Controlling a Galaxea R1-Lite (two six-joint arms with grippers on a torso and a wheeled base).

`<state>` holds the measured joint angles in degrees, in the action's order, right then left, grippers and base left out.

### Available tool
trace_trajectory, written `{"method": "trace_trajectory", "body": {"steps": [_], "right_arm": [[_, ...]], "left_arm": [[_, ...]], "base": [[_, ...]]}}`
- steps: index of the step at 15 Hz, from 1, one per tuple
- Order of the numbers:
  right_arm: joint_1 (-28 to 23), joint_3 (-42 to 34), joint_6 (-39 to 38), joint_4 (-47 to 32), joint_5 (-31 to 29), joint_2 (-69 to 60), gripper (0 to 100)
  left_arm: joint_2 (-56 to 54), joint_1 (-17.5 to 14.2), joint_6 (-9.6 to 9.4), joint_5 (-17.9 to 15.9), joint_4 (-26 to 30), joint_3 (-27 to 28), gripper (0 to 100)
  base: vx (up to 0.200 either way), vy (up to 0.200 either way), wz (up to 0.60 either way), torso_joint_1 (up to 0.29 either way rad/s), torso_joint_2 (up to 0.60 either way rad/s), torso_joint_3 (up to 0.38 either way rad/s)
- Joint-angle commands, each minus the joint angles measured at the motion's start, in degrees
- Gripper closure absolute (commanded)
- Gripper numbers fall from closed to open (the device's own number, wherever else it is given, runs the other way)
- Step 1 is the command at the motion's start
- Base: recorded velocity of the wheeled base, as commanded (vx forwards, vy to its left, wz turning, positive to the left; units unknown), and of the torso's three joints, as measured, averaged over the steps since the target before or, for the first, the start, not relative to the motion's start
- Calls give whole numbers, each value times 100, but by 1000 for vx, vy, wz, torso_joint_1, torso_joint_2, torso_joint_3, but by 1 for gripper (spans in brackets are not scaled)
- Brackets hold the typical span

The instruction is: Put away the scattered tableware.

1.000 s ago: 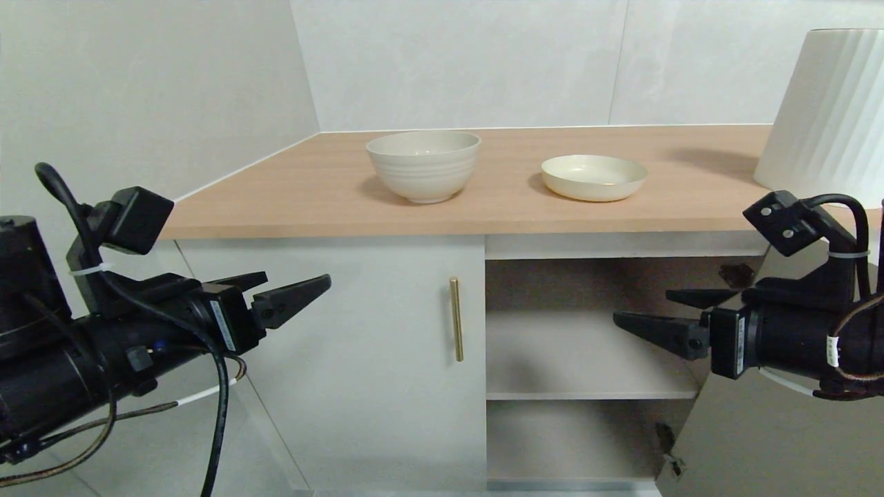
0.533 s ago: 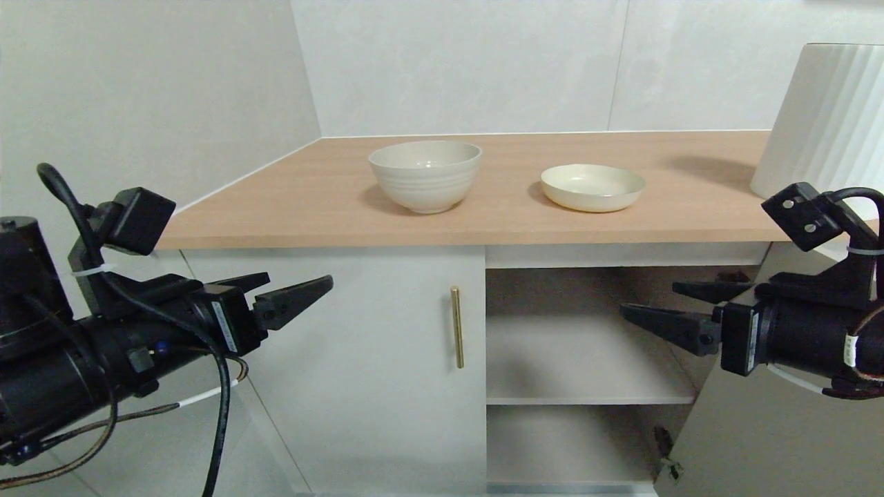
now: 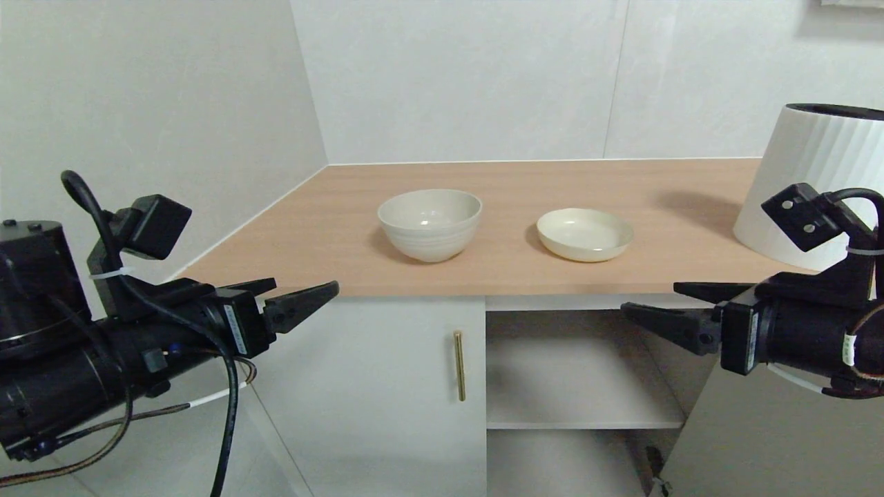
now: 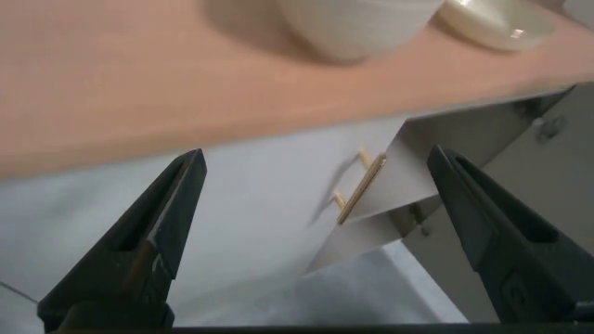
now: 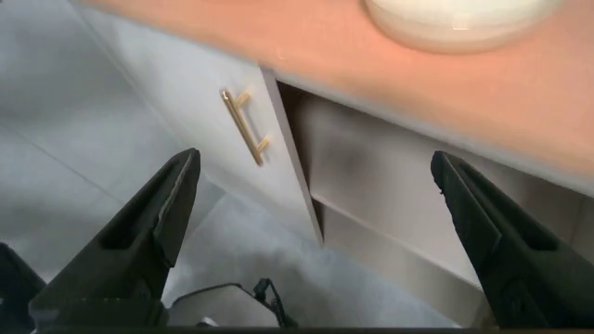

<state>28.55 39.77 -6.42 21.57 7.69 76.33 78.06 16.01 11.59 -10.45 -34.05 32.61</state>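
Observation:
A deep cream bowl (image 3: 429, 224) and a shallow cream dish (image 3: 585, 235) stand side by side on the wooden countertop (image 3: 525, 276), the dish to the right. My left gripper (image 3: 304, 288) hangs open in front of the counter's front edge, left of the bowl and holding nothing. My right gripper (image 3: 650, 298) is open too, just below the counter edge, in front of the open cabinet compartment (image 3: 580, 373). The left wrist view has the bowl (image 4: 357, 23) and dish (image 4: 492, 23) beyond the left gripper (image 4: 315, 153). In the right wrist view, the dish (image 5: 455, 19) sits beyond the right gripper (image 5: 314, 156).
The left cabinet door (image 3: 387, 386) is closed and carries a gold handle (image 3: 458, 366). The right door (image 3: 760, 442) stands open, baring a shelf (image 3: 587, 414). A tall white ribbed shade (image 3: 815, 186) stands at the counter's right end. Walls close off the left and back.
The head camera has risen, so the countertop now shows more from above. Both grippers have kept about the same height, and both stay open.

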Motion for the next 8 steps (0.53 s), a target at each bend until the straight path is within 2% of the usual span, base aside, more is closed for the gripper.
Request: {"method": "trace_trajectory", "body": {"steps": [1,6,8], "right_arm": [[1,5,-8,6,13,40,0],[-60,5,1,14,4,75,0],[-130,-48,1,357,-5,225,0]], "left_arm": [[61,-1,1,-1,-5,0,0],[175,-1,10,25,-32,-9,0],[201,8,1,52,-32,44,0]], "base": [[0,0,0,183,-476,-290],[0,0,0,198,-483,-287],[0,0,0,185,-430,-241]]}}
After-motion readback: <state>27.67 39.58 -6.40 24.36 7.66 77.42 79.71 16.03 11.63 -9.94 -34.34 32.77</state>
